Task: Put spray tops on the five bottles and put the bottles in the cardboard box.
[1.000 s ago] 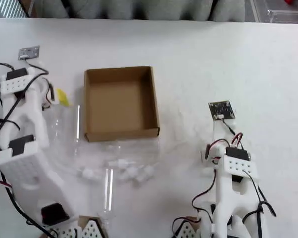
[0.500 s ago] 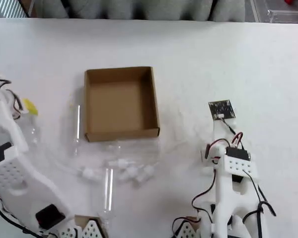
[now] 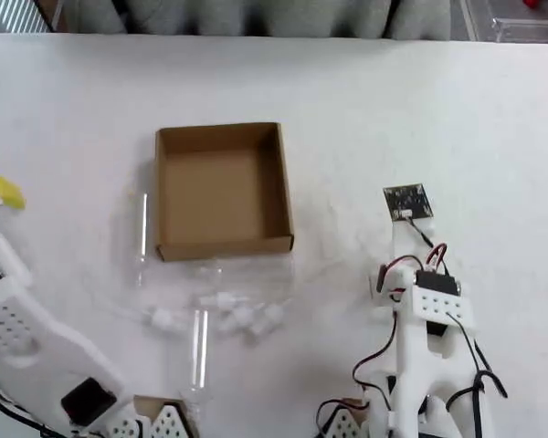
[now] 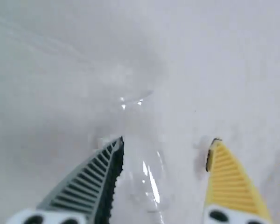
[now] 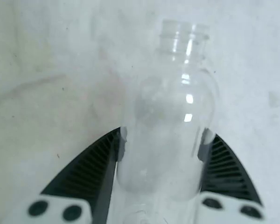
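No bottle is capped yet. The right gripper [image 5: 163, 135], near right, clamps a bare-necked bottle [image 5: 165, 93]. The left gripper [image 4: 167, 142], far left, seems to pinch another bottle [image 4: 144, 179]. Tops [image 3: 224, 312] lie just near of the box [image 3: 224, 246]. Next, a top must be fetched.
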`<state>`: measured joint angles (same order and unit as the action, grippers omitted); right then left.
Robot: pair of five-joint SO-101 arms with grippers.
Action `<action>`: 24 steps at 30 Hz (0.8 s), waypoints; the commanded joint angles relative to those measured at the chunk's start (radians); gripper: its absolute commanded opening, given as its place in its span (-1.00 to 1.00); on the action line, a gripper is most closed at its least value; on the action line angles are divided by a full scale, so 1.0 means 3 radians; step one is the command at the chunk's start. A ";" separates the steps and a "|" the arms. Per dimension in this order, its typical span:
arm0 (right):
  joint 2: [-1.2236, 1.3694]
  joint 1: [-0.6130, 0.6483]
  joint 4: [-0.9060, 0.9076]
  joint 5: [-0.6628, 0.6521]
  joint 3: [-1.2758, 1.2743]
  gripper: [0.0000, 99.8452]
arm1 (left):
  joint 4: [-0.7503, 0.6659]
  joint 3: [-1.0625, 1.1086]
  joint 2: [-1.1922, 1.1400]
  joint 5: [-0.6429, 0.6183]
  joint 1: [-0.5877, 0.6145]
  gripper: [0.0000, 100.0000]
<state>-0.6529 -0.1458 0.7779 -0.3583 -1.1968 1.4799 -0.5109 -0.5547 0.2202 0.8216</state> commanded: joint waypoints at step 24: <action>-0.0084 -0.0023 -0.0038 0.0000 -0.0020 -0.59 | -0.0783 0.3033 0.2560 0.0936 0.0632 -0.45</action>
<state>-0.6529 -0.1458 0.7779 -0.3583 -1.2106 1.3280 0.2716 0.0499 0.4826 0.9812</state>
